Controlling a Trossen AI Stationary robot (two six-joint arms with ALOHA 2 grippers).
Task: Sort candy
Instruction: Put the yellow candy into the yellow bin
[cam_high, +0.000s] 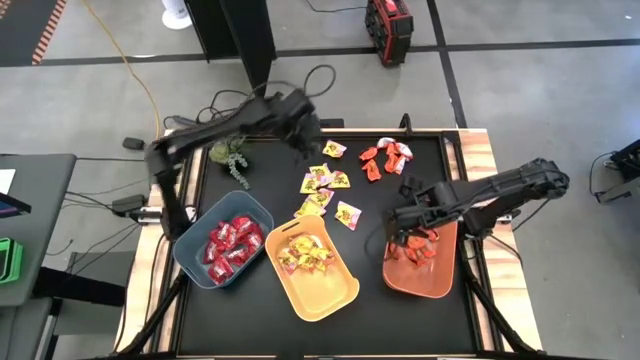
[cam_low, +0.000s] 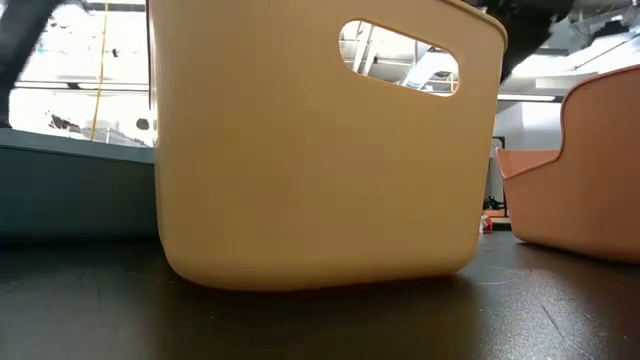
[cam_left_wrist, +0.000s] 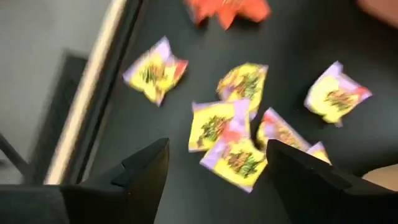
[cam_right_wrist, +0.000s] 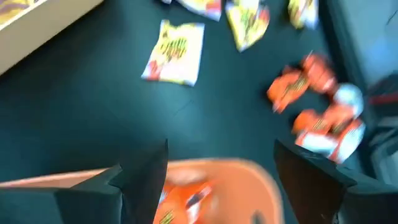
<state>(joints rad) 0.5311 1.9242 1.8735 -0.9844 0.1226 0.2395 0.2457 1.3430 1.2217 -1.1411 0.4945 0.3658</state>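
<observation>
High view looks straight down on a dark counter (cam_high: 420, 310) carrying 3 bins along its near edge: a blue-grey bin (cam_high: 200, 268) with deep red candy (cam_high: 232, 243) inside, a yellow bin (cam_high: 325, 288) with yellow candy (cam_high: 303, 252) inside, and an orange bin (cam_high: 425, 280) with orange-red candy (cam_high: 415, 250) at its far end. Loose yellow sweets with pink marks (cam_high: 325, 180) lie scattered in the middle of the counter, beyond the yellow bin, and a cluster of loose orange-red and white sweets (cam_high: 385, 160) sits farther back, toward the right. A small green sprig (cam_high: 232, 158) lies near the far left corner.

The left claw (cam_high: 305, 140) hangs above the counter just beyond the loose yellow sweets; in the left wrist view its 2 dark fingers (cam_left_wrist: 146, 171) stand wide apart with nothing between them, and the yellow sweets lie on the counter below. The right claw (cam_high: 410, 235) is over the far end of the orange bin; in the right wrist view its fingers (cam_right_wrist: 146, 171) are spread wide and empty, with the bin's rim and orange-red candy under them.

Low view is filled by the yellow bin's wall (cam_low: 300, 150), with the orange bin (cam_low: 590, 170) to its right.
</observation>
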